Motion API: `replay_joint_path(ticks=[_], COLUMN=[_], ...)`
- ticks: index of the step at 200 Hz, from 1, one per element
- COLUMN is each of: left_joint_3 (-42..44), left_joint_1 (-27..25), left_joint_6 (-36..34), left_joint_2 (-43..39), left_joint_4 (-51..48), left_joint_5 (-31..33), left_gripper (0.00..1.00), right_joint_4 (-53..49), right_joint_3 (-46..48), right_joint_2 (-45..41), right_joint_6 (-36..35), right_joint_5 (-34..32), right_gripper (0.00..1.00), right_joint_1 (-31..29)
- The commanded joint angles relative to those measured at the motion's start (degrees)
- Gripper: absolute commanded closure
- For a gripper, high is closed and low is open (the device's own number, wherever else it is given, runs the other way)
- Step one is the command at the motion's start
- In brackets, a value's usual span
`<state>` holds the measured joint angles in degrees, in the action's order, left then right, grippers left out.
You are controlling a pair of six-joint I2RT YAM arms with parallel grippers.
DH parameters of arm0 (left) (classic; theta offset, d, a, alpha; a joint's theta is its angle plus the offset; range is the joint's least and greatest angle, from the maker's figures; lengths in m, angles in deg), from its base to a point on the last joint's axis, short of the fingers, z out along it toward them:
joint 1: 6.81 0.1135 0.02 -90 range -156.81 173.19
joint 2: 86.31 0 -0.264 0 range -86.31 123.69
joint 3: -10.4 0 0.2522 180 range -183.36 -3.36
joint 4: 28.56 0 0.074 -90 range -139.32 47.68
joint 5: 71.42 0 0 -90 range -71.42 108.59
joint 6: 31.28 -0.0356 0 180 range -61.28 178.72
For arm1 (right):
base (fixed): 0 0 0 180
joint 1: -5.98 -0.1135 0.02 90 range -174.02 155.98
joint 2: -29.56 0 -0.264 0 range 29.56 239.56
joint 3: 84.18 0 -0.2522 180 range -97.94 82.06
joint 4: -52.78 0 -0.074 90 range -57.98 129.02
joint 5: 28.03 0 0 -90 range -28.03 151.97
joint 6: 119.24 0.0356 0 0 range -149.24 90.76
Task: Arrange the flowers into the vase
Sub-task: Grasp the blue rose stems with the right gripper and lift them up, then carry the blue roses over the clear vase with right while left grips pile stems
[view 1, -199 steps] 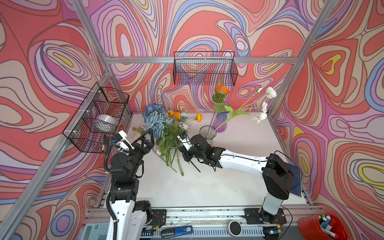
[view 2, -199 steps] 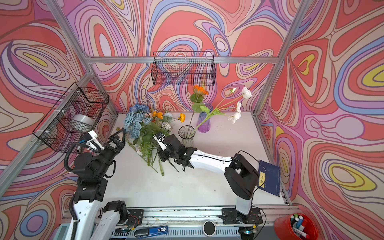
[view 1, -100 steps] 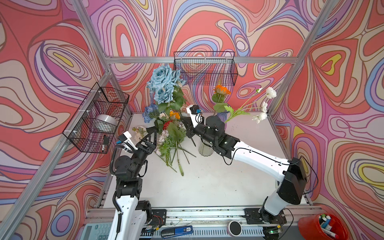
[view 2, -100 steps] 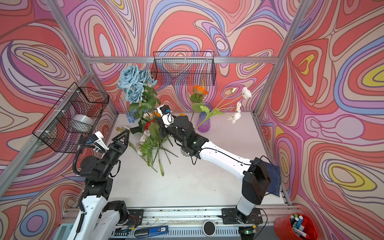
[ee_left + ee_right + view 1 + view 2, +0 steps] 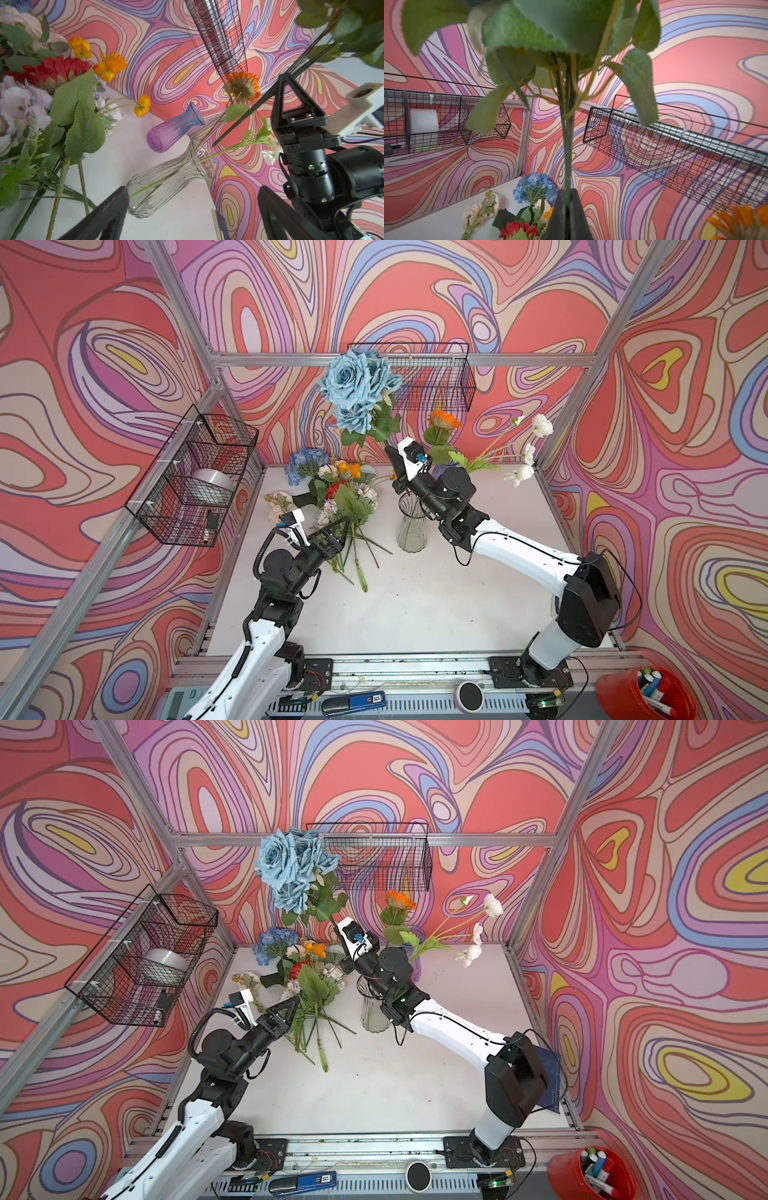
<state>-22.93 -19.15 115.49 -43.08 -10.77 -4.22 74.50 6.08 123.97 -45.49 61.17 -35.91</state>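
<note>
- Roses, blue (image 5: 358,386), up in the air: the right gripper (image 5: 388,446) is clamped on their stem, with the heads topmost at the level of the back-wall basket (image 5: 432,381).
- The stem's long axis runs steeply. The heads lean up and towards the back-left corner, and the cut end points down towards the clear vase (image 5: 411,526).
- The right wrist view looks straight up the stem (image 5: 568,145). Both fingertips (image 5: 559,207) pinch it tight, with leaves fanned out overhead.
- The left gripper (image 5: 336,531) has its jaws spread wide and grasps nothing. It hangs over the stalks of the flower pile (image 5: 340,497).
- That pile lies flat on the table (image 5: 415,605) at the back left, heads towards the back wall and stalks towards the front edge.
- Open room: the middle and front of the table are bare, and so is the right side but for a blue folder at the edge.
- It is crowded at the back. The pile, the clear vase and the right arm sit close together, and the purple vase (image 5: 415,952) is just behind the arm.
- In both top views the arm hides part of the clear vase's mouth.
- The left wrist view shows that mouth. A green stalk runs inside the clear vase (image 5: 166,180), and the white blooms (image 5: 540,425) and the orange daisy (image 5: 243,85) lean out of it.
- That view also shows the purple vase (image 5: 172,128) with nothing in its neck.
- Only there can you see the roses' dark lower stem below the fingers. It ends outside the clear vase's rim, and how near I cannot tell.
</note>
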Motion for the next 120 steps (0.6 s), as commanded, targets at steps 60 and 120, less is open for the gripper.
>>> replay_joint_path(ticks=[60, 120], left_joint_3=[-6.1, -15.9], left_joint_1=[-8.9, -12.8], left_joint_6=[-12.1, -18.3], left_joint_2=[6.6, 18.3], left_joint_4=[2.0, 6.2], left_joint_5=[1.3, -1.6], left_gripper=[0.01, 0.01], right_joint_4=[20.9, 19.9], right_joint_3=[18.7, 26.2], right_joint_2=[-2.8, -5.6], right_joint_6=[4.1, 8.2], right_joint_5=[-4.7, -9.0], right_gripper=[1.00, 1.00], right_joint_1=[-0.1, -0.1])
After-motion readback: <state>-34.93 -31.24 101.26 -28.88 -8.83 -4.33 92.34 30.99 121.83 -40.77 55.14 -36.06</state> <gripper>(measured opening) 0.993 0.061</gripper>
